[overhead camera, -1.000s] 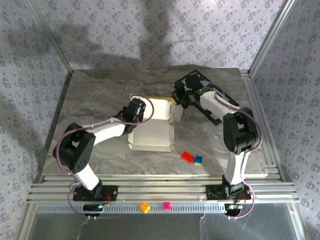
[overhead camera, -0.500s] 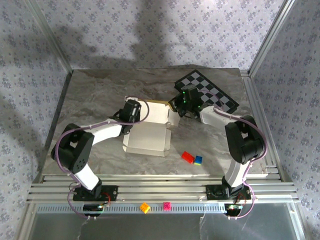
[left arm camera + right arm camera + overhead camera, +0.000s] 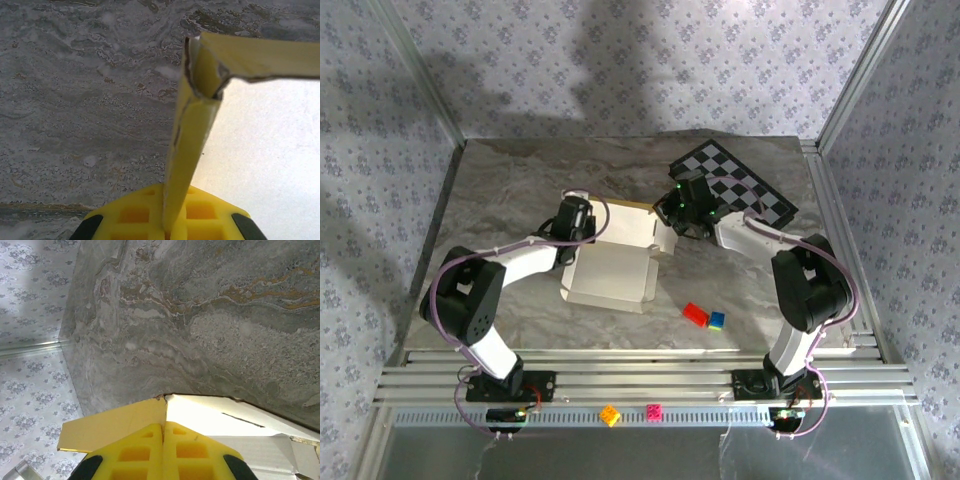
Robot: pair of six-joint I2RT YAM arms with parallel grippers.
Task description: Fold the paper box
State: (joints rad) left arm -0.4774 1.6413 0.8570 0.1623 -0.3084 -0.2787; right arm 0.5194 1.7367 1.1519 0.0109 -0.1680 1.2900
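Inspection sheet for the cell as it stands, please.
Surface: grey marbled table, dry.
Job's things: paper box mid-table, half folded, white inside up.
Clutter: checkerboard mat far right; red brick and blue brick near the box; orange brick and pink brick on the front rails.
Grippers: left gripper shut on a raised box wall; right gripper shut on the box's far right corner.
Cables: purple cables loop along both arms, no snag seen.
Surroundings: patterned walls.

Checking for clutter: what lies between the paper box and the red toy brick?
Nothing; the top external view shows bare marbled tabletop between the paper box and the red toy brick.
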